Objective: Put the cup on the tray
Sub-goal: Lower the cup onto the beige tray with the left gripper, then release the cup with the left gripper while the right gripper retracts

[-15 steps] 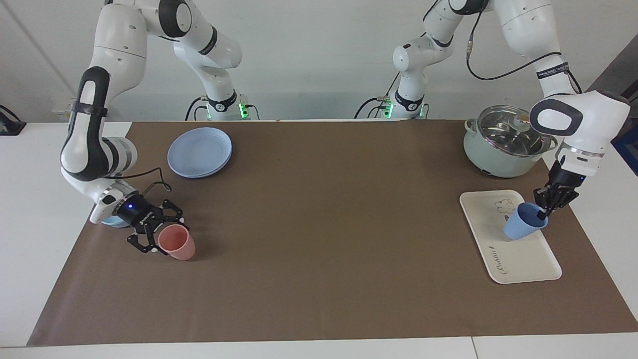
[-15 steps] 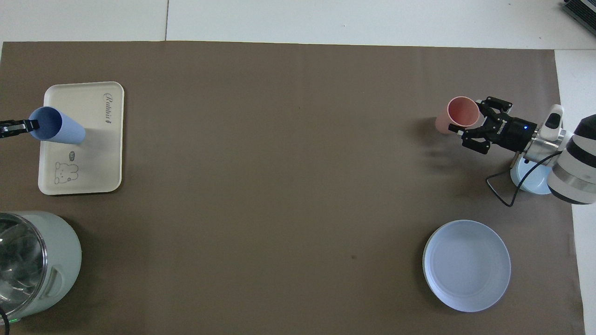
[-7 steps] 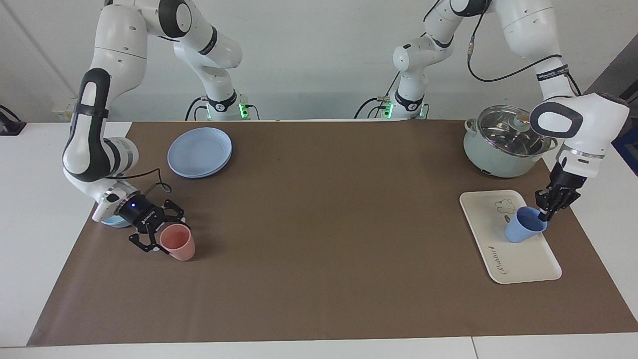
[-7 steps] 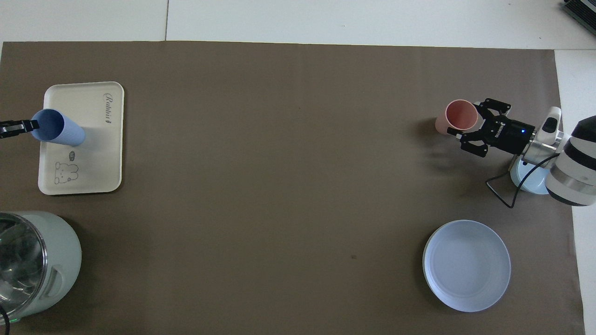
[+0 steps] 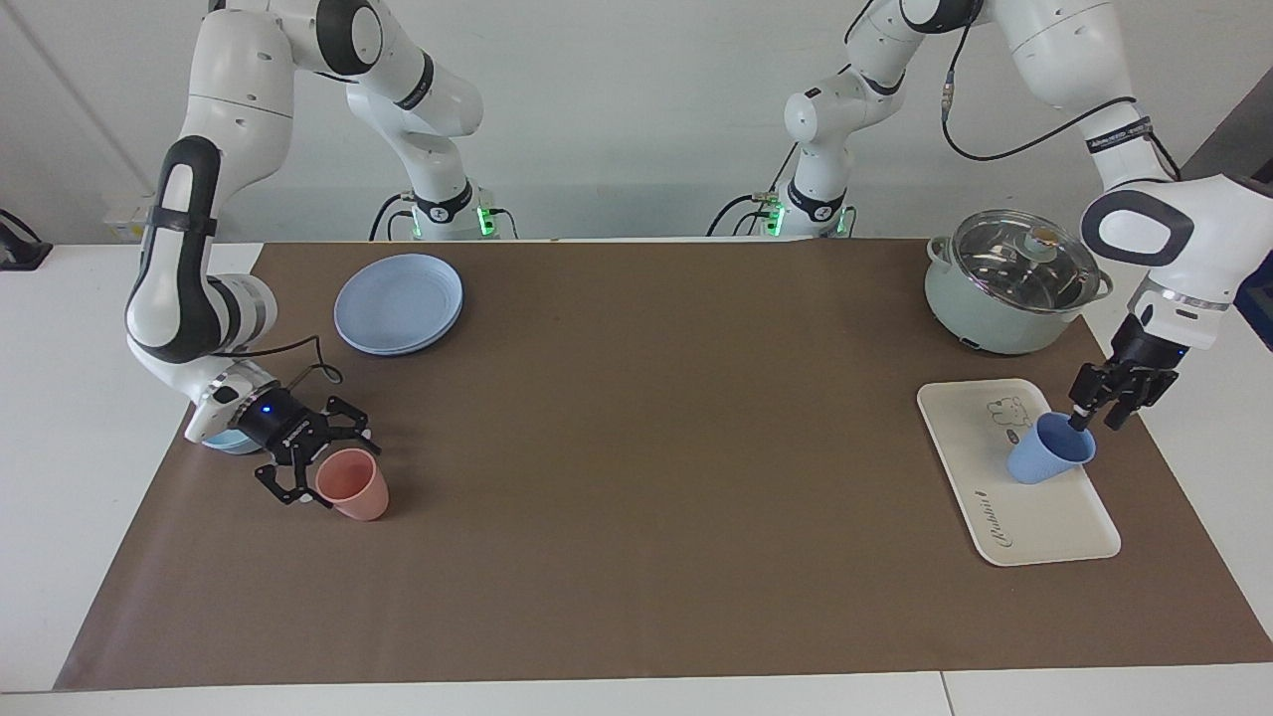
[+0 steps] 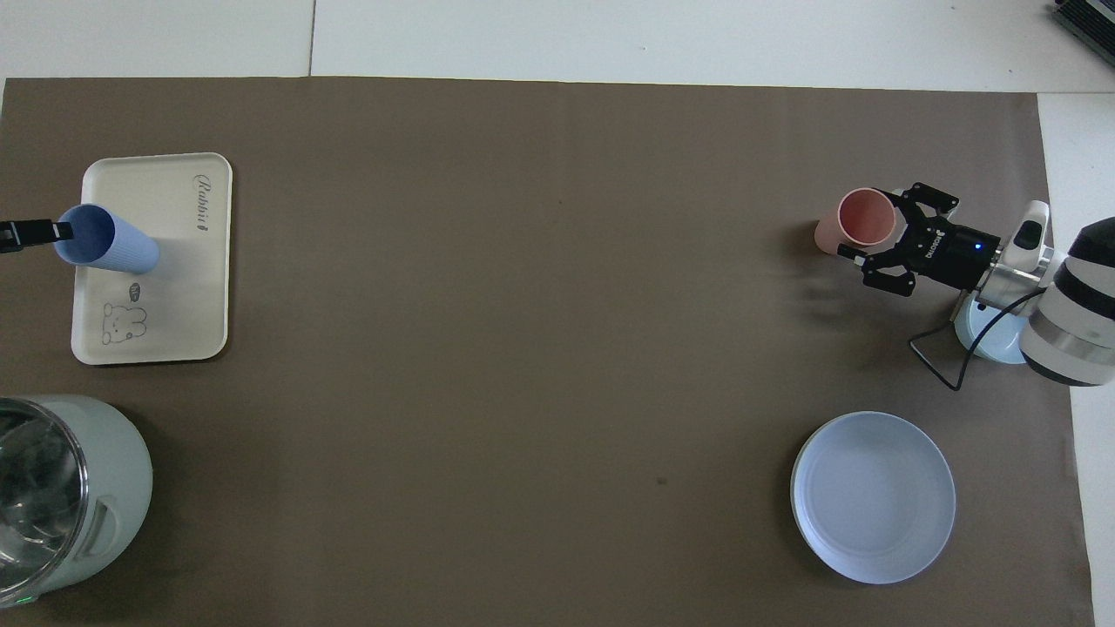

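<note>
The blue cup (image 5: 1049, 452) stands on the cream tray (image 5: 1034, 517), near the bear drawing and at the tray's edge toward the left arm's end of the table. It also shows in the overhead view (image 6: 104, 244) on the tray (image 6: 187, 287). My left gripper (image 5: 1097, 420) is just above the cup's rim with its fingers apart, and one fingertip (image 6: 52, 232) is at the rim. My right gripper (image 5: 328, 469) is open low over the mat, its fingers on either side of a pink cup (image 5: 355, 485).
A pale green pot with a glass lid (image 5: 1004, 283) stands beside the tray, nearer to the robots. A round blue plate (image 5: 398, 302) lies at the right arm's end. A light-blue bowl (image 5: 231, 443) sits under the right wrist.
My left gripper has opened and risen a little off the blue cup's rim, and the cup now stands on the tray. My right gripper has shifted slightly by the pink cup.
</note>
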